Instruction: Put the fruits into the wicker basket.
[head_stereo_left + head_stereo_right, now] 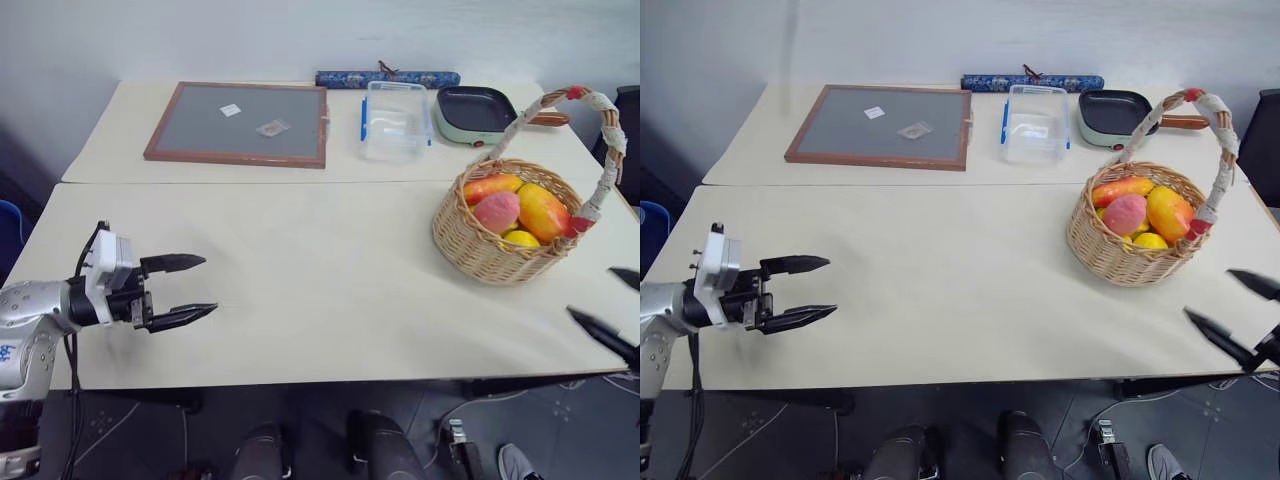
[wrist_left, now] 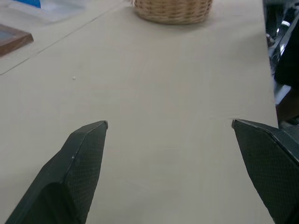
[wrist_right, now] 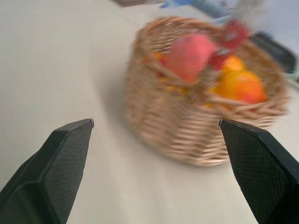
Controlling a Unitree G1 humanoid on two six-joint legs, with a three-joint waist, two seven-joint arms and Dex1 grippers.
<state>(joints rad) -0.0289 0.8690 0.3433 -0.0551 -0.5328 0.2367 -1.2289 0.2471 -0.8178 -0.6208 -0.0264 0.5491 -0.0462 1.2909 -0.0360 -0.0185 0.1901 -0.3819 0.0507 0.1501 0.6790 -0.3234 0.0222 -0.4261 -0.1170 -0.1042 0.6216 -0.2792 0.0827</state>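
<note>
Inside the round tan wicker basket (image 1: 500,250) lie the fuzzy pink peach (image 1: 497,212) and orange-yellow mango (image 1: 541,210); both grippers' jaws stand wide and empty, so nothing seems left to do but withdraw

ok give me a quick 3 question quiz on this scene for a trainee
1. True or false: the peach lies inside the wicker basket.
2. What stands nearest the clear plastic box on the far table?
A. the framed board
B. the small pan
C. the basket
3. Fill in: both the left pincer and the right pincer are ____ and hold nothing.

Key:
1. True. It rests on top of the other fruit, beside the mango.
2. B. The pan sits right next to the box.
3. Open. Each shows a wide gap between its fingers over the bare table.
</note>
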